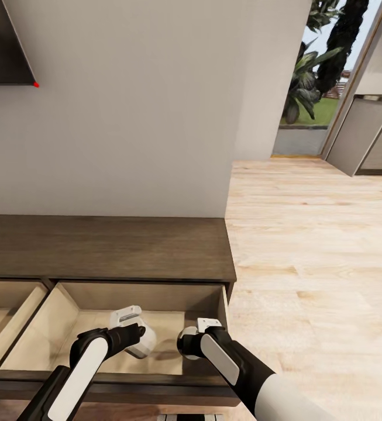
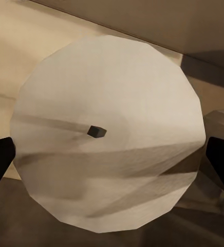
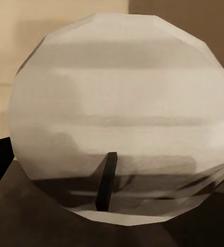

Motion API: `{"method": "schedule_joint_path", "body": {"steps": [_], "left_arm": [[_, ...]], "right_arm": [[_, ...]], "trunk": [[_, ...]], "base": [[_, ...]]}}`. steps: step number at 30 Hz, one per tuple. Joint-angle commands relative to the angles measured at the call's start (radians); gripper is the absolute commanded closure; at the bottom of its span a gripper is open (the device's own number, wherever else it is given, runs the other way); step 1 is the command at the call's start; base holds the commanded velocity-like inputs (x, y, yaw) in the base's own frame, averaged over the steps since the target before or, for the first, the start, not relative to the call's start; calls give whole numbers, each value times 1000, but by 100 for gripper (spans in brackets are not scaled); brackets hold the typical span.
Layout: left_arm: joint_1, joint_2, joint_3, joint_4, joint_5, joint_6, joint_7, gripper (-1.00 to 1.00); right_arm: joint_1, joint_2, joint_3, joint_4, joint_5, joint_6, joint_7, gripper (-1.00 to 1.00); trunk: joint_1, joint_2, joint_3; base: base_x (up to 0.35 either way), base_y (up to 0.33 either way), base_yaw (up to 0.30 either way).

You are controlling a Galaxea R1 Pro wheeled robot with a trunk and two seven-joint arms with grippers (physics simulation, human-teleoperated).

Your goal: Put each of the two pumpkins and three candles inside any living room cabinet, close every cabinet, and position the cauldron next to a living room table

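Candles are going into the long, low dark-brown wooden cabinet (image 1: 103,248), whose right-hand drawer stands pulled out with its pale wooden floor bare. Both arms reach down into it: the left claw (image 1: 133,333) sits at about seven o'clock in the head view, the right claw (image 1: 192,342) just beside it toward six. In the left wrist view a stubby beige cylinder candle with a tiny dark wick (image 2: 107,134) sits face-on between the two dark fingertips, which flank its sides; the claw looks partly open and closed onto it. The right wrist view shows a second pale beige candle (image 3: 122,118) held likewise, its wick pointing toward the camera. I judge the step in hand to be setting both down inside. To do it well, lower each until its base rests on the drawer floor, keep the two apart and away from the drawer's front wall, then part the fingers and lift straight up.
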Motion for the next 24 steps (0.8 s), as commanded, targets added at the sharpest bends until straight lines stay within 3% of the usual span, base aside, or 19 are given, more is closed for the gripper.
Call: {"method": "schedule_joint_path", "body": {"steps": [1, 2, 14, 15, 24], "left_arm": [[-1, 1, -2, -1, 10, 0, 10, 100], [-1, 1, -2, -1, 10, 0, 10, 100], [-1, 1, -2, -1, 10, 0, 10, 100], [-1, 1, -2, -1, 10, 0, 10, -100], [-1, 1, -1, 0, 10, 0, 10, -100]], "right_arm": [[-1, 0, 4, -1, -10, 0, -12, 100], [-1, 0, 4, -1, -10, 0, -12, -100], [-1, -1, 4, -1, -10, 0, -12, -100], [-1, -1, 4, -1, -10, 0, -12, -100], [-1, -1, 4, -1, -10, 0, -12, -100]], "trunk": [[0, 0, -1], [0, 0, -1], [0, 0, -1], [0, 0, -1], [-1, 0, 3]], "base": [[0, 0, 0], [0, 0, 0], [0, 0, 0], [0, 0, 0], [0, 0, 0]]}}
